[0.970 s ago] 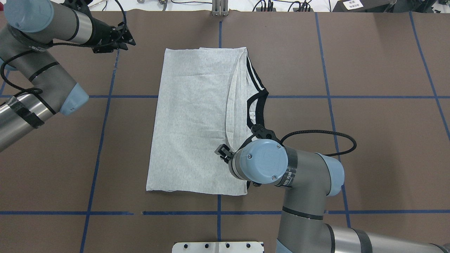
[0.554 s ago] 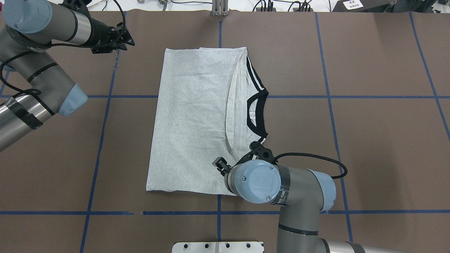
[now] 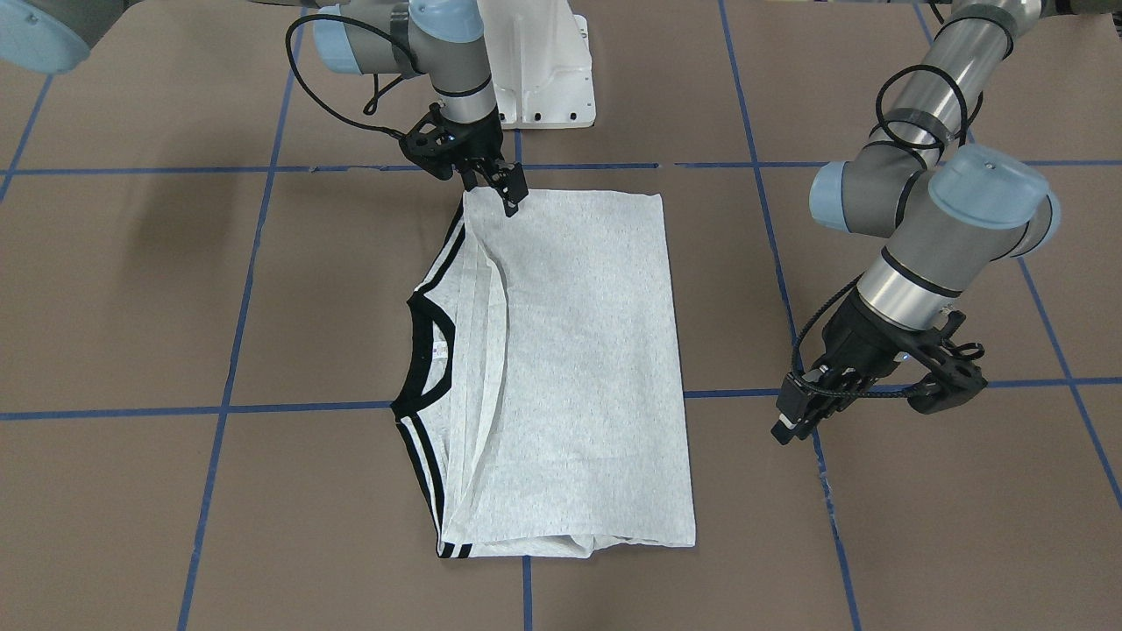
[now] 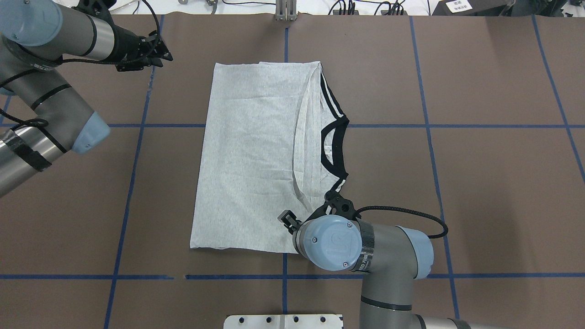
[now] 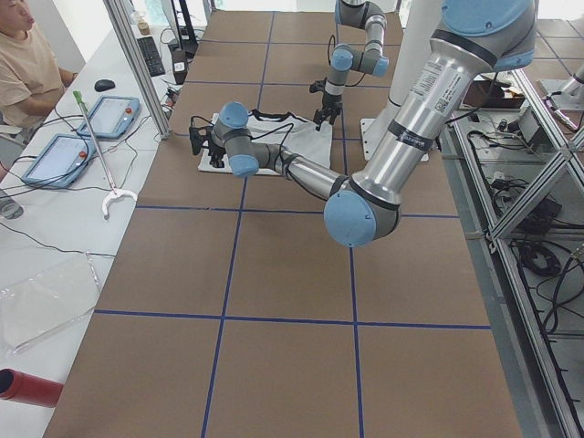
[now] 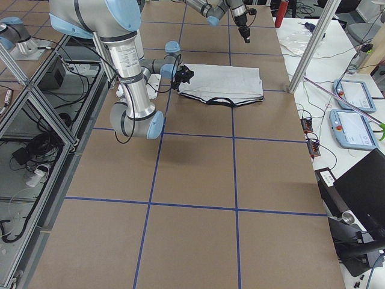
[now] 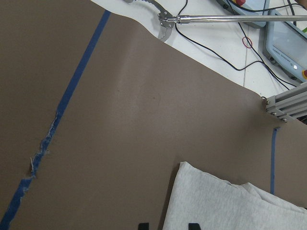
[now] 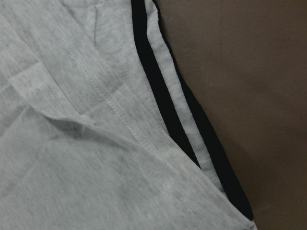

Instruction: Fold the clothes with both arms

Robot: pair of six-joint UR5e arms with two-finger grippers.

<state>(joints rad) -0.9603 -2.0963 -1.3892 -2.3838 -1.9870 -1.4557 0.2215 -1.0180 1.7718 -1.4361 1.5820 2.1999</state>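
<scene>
The grey T-shirt lies flat on the brown table, folded into a long rectangle. Its black collar and striped cuffs are on its right edge; the print is hidden. It also shows in the front view. My right gripper hovers open over the shirt's near-right corner; in the overhead view the wrist covers most of it. The right wrist view shows only shirt fabric, a striped cuff and the brown table cover. My left gripper is open and empty, off the shirt's far-left corner.
The white pedestal base stands at the robot's side of the table. Blue tape lines cross the brown cover. An aluminium post stands at the far edge. An operator, tablets and a grabber tool sit beyond it.
My right arm has drawn back toward the robot along the shirt's right edge, from near the collar to the near corner. The left arm has shifted slightly outward. The shirt has not moved.
</scene>
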